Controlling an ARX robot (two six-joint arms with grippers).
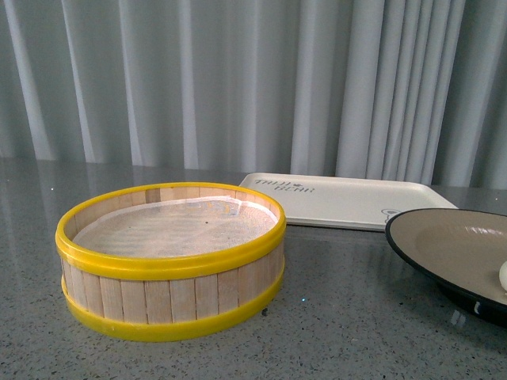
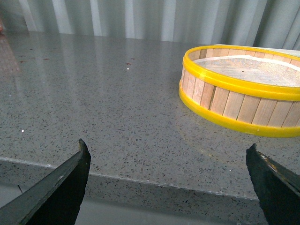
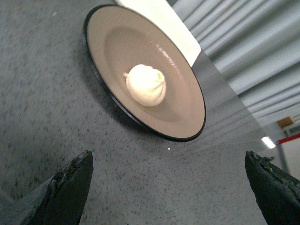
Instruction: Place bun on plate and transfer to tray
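Note:
The white pleated bun point(image 3: 146, 85) lies in the middle of the beige plate point(image 3: 183, 115) with the black rim; in the front view only a sliver of the bun point(image 1: 503, 275) shows at the right edge, on the plate point(image 1: 444, 237). The cream tray point(image 1: 348, 199) lies flat behind the plate. My right gripper point(image 3: 168, 161) is open and empty, a short way back from the plate over bare table. My left gripper point(image 2: 168, 152) is open and empty near the table's front edge. Neither arm shows in the front view.
A yellow-rimmed wooden steamer basket point(image 1: 170, 257) stands at the front left, empty with a white liner; it also shows in the left wrist view point(image 2: 243, 89). The grey speckled table point(image 1: 341, 317) runs back to a pale curtain point(image 1: 238, 79).

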